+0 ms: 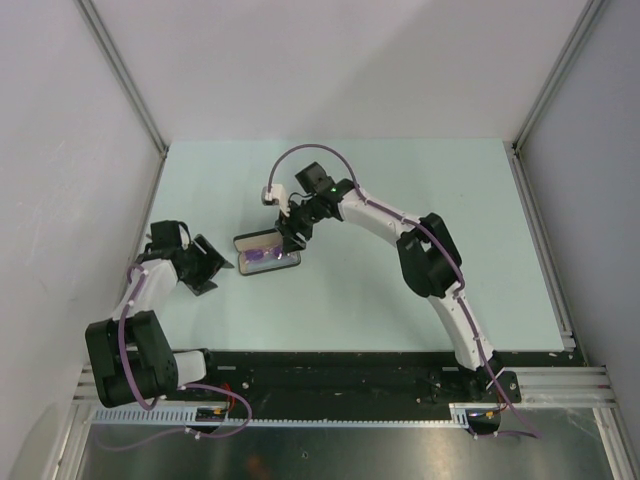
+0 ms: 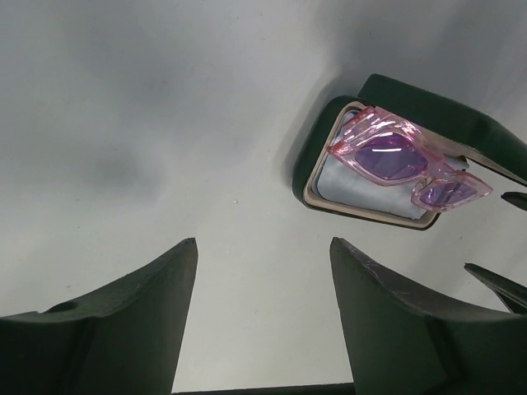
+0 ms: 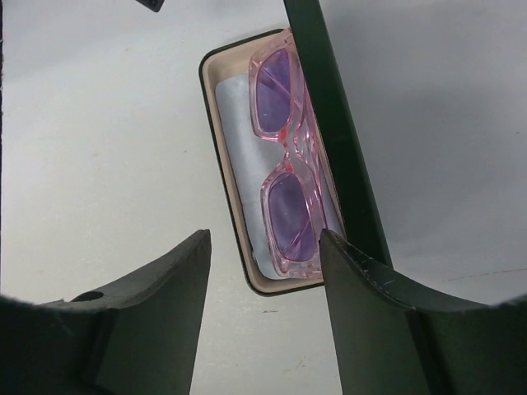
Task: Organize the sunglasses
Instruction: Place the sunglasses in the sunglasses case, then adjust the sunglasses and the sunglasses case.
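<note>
The pink-framed sunglasses (image 3: 288, 206) with purple lenses lie folded inside the open black case (image 3: 222, 156), on a pale blue cloth (image 3: 239, 164). The case's lid (image 3: 329, 123) stands up along one long side. My right gripper (image 3: 264, 234) hangs just above the case's near end, open, with nothing between its fingers. From above, the right gripper (image 1: 292, 238) is over the case (image 1: 240, 243) mid-table. My left gripper (image 1: 215, 268) sits to the case's left, open and empty. Its own camera shows the sunglasses (image 2: 387, 156) in the case (image 2: 317, 156) ahead of the left gripper (image 2: 263, 243), on the right.
The pale green table (image 1: 400, 200) is walled by white panels at the back and both sides. A black rail (image 1: 340, 370) with the arm bases runs along the near edge.
</note>
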Controlling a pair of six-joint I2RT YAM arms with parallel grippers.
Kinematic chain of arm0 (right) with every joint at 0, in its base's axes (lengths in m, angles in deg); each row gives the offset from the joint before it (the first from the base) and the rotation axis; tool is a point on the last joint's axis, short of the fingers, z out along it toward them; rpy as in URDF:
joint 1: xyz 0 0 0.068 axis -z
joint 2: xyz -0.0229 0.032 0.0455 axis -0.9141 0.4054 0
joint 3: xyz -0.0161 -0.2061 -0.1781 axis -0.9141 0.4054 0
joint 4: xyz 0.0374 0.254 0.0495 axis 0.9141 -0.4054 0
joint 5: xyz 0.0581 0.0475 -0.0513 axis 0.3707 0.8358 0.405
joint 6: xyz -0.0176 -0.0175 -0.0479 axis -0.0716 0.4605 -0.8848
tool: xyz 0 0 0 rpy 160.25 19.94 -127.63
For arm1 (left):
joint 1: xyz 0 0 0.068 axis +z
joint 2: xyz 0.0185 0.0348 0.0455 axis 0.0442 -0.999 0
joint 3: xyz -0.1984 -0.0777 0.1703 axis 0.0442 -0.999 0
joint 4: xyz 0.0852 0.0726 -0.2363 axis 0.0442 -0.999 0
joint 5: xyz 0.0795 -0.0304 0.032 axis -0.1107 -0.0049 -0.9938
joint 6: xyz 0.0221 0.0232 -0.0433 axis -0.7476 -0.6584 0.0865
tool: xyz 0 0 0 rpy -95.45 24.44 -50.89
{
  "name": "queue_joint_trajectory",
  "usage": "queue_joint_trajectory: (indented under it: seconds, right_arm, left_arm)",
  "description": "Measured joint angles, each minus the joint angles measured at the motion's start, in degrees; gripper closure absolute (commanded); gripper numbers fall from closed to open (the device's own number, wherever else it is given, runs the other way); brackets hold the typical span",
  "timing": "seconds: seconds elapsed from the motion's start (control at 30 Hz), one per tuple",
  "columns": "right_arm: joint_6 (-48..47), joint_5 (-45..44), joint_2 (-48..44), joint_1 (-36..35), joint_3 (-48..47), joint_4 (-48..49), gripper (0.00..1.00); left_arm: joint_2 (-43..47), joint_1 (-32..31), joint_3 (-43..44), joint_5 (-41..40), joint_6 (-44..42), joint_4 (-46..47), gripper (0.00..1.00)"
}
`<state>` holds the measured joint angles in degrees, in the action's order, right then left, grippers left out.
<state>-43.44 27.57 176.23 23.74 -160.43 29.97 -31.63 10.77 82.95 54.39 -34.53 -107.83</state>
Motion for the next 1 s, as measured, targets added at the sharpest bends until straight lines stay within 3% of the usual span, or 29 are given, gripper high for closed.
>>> queue_joint_trajectory:
  seconds: [0.3, 0.33, 0.4, 0.43, 0.57, 0.77, 1.0]
  right_arm:
    - [2.47, -2.89, -3.56, -0.66, 5.22, 3.74, 0.39]
    - [3.21, -3.50, -4.96, -0.74, 7.23, 5.11, 0.40]
    - [5.14, -4.74, -7.54, -0.96, 10.40, 7.23, 0.42]
    - [6.60, -5.95, -9.38, -1.11, 12.52, 9.11, 0.43]
    - [13.14, -10.38, -15.63, -1.75, 18.75, 15.61, 0.46]
    - [26.62, -18.08, -26.12, -2.73, 31.12, 25.68, 0.58]
    - [40.81, -22.45, -26.01, -2.01, 34.99, 30.82, 0.61]
  left_arm:
    - [-0.83, 0.00, 1.46, 0.52, 0.00, 0.24, 0.32]
    - [-0.94, 0.00, 1.84, 0.59, 0.00, 0.37, 0.41]
    - [-1.05, 0.00, 2.34, 0.74, 0.00, 0.72, 0.46]
    - [-1.14, 0.00, 2.56, 0.90, -0.02, 0.96, 0.56]
    - [-1.73, -0.22, 2.82, 1.57, 0.04, 2.64, 0.67]
    - [-2.32, -3.26, 1.79, 3.50, 0.81, 9.44, 0.69]
    - [-2.32, -8.57, -2.54, 2.16, 2.78, 19.30, 0.65]
